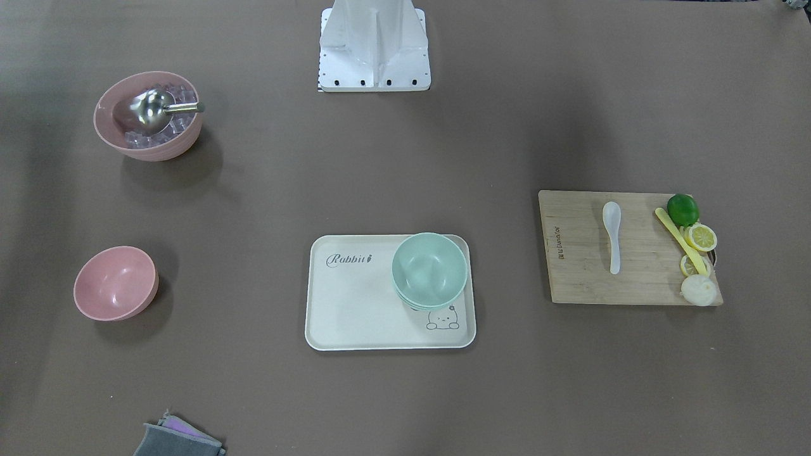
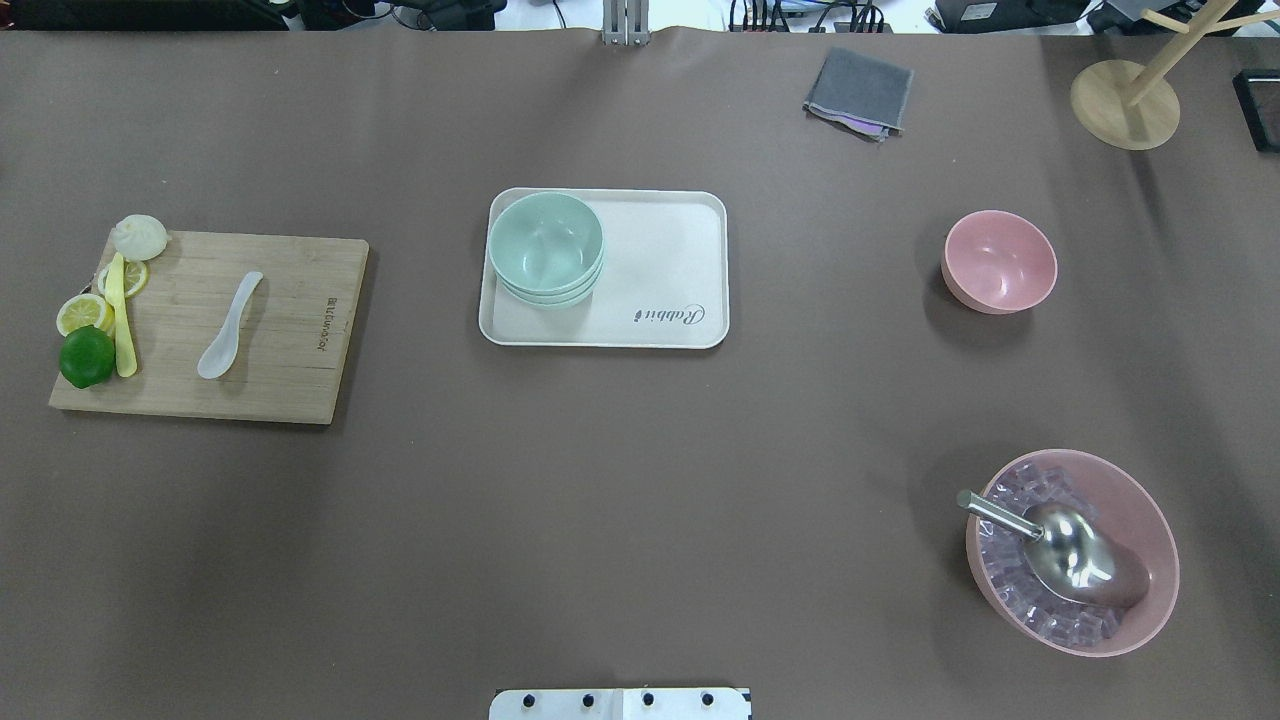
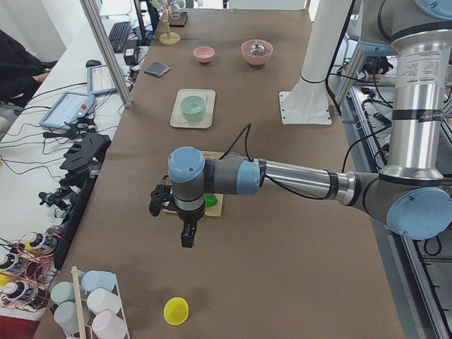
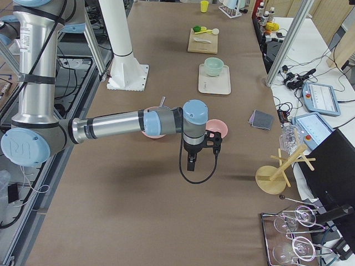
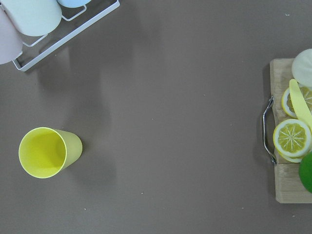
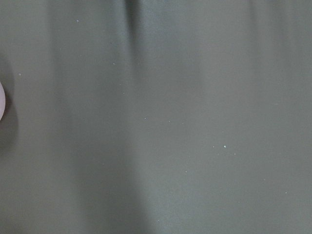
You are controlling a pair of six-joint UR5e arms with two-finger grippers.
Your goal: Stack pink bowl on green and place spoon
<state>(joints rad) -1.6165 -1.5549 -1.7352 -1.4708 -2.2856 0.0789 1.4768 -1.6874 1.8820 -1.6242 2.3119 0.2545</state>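
Brown table (image 1: 405, 392), pink bowl (image 4: 221, 126) behind right pincer (image 4: 191, 164), spoon (image 1: 613, 235) on board (image 1: 576, 272)

My table cover (image 2: 640, 500): matt brown, paper-like; pink bowl (image 2: 1000, 260) & green bowls (image 2: 546, 243): smooth plastic w/ sheen; spoon (image 2: 228, 328): glossy white; cutting board (image 2: 290, 330): bare wood; scoop (image 2: 1072, 562): polished metal; cloth (image 2: 860, 90): grey fabric.

Silver arms (image 3: 300, 180) have pale-blue joint caps (image 3: 186, 164), black cables (image 4: 183, 166), a white bolted base (image 1: 374, 63).
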